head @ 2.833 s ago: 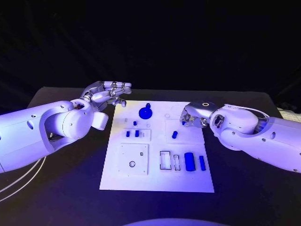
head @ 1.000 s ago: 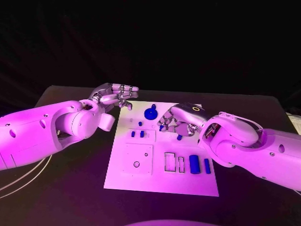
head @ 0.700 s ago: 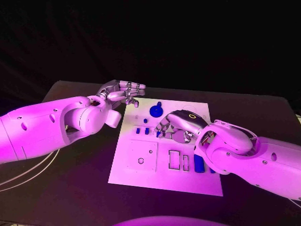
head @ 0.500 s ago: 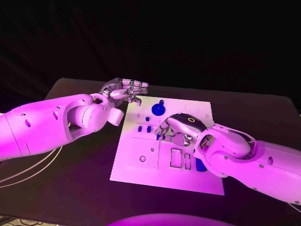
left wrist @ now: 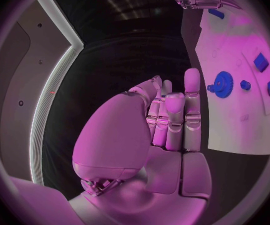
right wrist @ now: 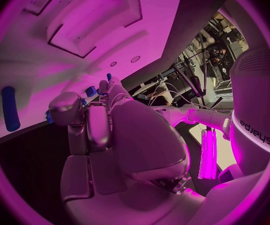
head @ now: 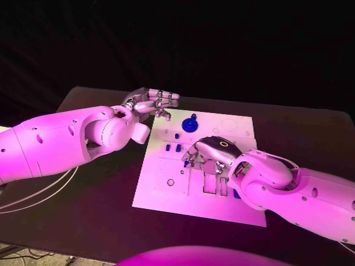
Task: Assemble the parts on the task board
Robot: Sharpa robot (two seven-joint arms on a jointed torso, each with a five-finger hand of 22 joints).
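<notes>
The left hand hangs over the counter just beside the board's far left corner, fingers curled in and holding nothing. The round blue part sits near the board's far edge, with small blue parts closer in. The right hand is low over the board's middle. It holds a small blue part.

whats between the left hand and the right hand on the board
In the head view, the round blue part and three small blue parts stand on the task board between the left hand and right hand.
</notes>
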